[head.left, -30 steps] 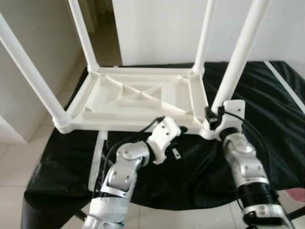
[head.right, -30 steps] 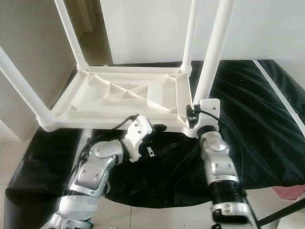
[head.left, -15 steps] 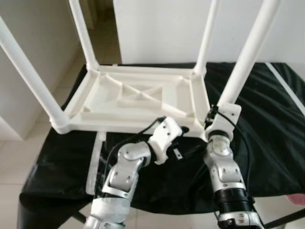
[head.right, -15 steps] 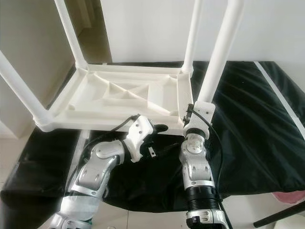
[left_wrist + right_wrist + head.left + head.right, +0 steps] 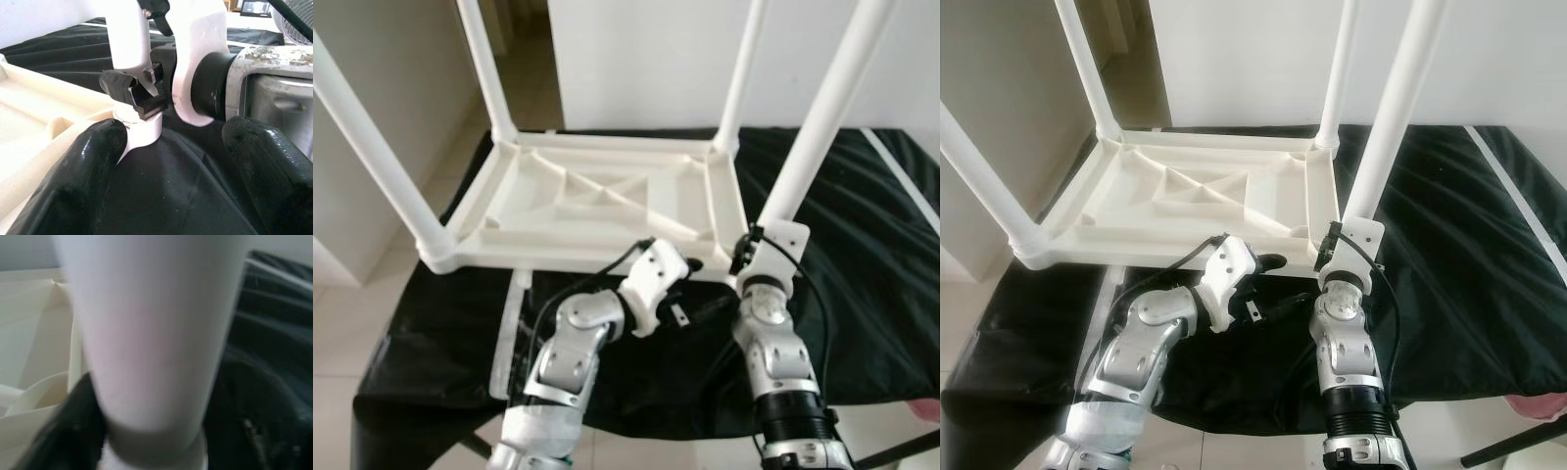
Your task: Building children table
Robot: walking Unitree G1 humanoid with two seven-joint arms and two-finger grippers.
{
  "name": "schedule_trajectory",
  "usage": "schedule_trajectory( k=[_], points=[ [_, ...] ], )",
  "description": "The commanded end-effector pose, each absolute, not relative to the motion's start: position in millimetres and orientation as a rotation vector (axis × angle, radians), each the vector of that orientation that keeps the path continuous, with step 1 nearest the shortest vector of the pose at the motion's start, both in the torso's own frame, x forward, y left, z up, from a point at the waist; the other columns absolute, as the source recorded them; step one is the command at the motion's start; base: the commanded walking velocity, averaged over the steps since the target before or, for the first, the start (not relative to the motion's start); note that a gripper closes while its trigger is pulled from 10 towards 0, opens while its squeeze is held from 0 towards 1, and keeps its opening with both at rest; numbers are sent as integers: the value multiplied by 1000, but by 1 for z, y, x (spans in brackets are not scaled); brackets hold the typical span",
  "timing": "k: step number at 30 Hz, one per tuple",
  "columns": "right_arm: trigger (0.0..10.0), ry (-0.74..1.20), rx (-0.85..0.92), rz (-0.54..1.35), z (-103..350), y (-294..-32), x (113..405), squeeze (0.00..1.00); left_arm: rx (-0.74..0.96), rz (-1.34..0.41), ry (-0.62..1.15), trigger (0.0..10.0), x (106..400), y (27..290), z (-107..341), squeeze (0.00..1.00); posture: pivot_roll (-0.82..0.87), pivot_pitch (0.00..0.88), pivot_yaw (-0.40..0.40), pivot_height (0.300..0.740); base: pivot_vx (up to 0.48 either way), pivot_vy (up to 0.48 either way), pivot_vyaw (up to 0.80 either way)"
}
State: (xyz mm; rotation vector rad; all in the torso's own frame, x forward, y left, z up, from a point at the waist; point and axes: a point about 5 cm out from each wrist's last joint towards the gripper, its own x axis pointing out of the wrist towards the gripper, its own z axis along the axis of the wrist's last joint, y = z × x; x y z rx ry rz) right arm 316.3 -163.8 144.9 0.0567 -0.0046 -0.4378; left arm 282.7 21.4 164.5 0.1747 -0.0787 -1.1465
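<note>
The right tool (image 5: pixel 146 95) grips the near right leg (image 5: pixel 822 113) of the children's table (image 5: pixel 597 201) low down, just above the corner socket; in the left wrist view its ridged black fingers (image 5: pixel 149 103) press against the white tube, and in the right wrist view the leg stands directly before the camera with a dark finger (image 5: pixel 78 416) against its side. The left tool (image 5: pixel 680 294) hovers just beside it, in front of the near edge of the tabletop, its two thick black fingers spread wide with nothing between them; one finger (image 5: pixel 83 171) sits close to the socket, though whether it touches is unclear, and the other (image 5: pixel 274 161) lies beside the right wrist.

Beneath both tools a black cloth (image 5: pixel 862 245) covers the bench and hangs in folds over its near edge. A black cable (image 5: pixel 597 274) loops from the left wrist, across the front of the tabletop rim. A narrow white strip (image 5: pixel 509 333) lies on the cloth beside the left forearm. Beyond the bench stand a white wall (image 5: pixel 646 59) and, further left, pale floor tiles (image 5: pixel 342 333).

The table is white plastic, lying upside down on the cloth, its ribbed underside facing up with diagonal braces inside a raised rim. Four round legs rise from the corners, each splayed slightly outward
</note>
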Motion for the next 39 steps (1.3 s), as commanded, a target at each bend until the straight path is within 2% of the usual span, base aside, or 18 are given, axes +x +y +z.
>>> schedule_trajectory(
  k=[1,6,7,9,10,13,17,25,31,39],
  points=[
    [10000,-31,76,-432,146,-175,314,1000,158,-967,-82,10000,290,26,164,0,-45,1,0,740,0,0,0],
    [10000,-85,95,-315,149,-189,311,1000,156,-967,-79,10000,289,27,163,0,-48,3,0,740,0,0,0],
    [10000,-89,99,-270,149,-191,310,957,156,-967,-79,10000,289,27,163,0,-49,5,0,740,0,0,0],
    [10000,-91,100,-237,149,-192,309,957,157,-967,-78,10000,289,27,163,0,-49,5,0,740,0,0,0],
    [10000,-93,101,-181,149,-192,308,0,156,-968,-77,10000,289,27,163,0,-51,5,3,740,0,0,0],
    [10000,-103,44,17,147,-194,303,0,156,-973,-76,10000,289,27,163,0,-55,7,12,740,0,0,0],
    [10000,-99,-21,157,146,-197,303,0,159,-979,-75,10000,289,28,163,0,-61,7,21,740,0,0,0],
    [10000,-90,-53,256,146,-201,305,0,163,-986,-75,10000,290,27,163,0,-64,7,27,740,0,0,0],
    [10000,-25,-128,456,143,-204,319,0,164,-1003,-80,10000,291,24,165,0,-81,12,43,740,0,0,0],
    [10000,21,-200,526,143,-205,333,0,161,-1002,-87,10000,293,23,168,0,-79,12,40,740,0,0,0]
  ],
)
